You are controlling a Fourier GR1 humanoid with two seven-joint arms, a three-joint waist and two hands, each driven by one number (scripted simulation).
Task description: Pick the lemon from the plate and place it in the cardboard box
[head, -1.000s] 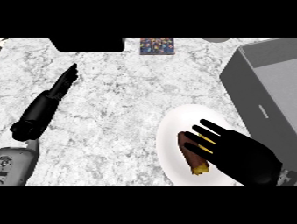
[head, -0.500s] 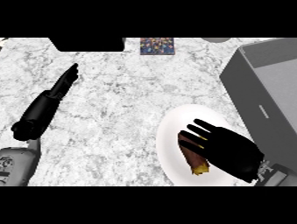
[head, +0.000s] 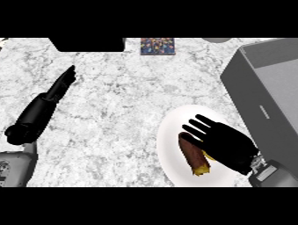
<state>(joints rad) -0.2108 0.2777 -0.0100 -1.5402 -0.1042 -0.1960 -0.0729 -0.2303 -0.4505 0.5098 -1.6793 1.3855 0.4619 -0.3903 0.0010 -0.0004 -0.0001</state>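
Note:
A brownish oblong item with a yellow end, the lemon (head: 193,157), lies on the white plate (head: 172,137) at the lower right. My right hand (head: 226,143) hovers over the plate and covers the item's right side. Its fingers (head: 197,126) point up and left, slightly bent, and none of them wraps round the item. The box (head: 278,101), which looks grey and open at the top, stands just right of the plate. At the left, my left hand (head: 61,83) lies flat on the counter with straight fingers, far from the plate.
A black block (head: 86,44) sits at the back edge, and a small patterned card (head: 158,46) lies beside it. Part of a grey round object (head: 217,39) shows at the back right. White marble counter (head: 118,114) stretches between the two arms.
My right hand has shifted up and left over the plate. The item has not moved, and the left arm is still.

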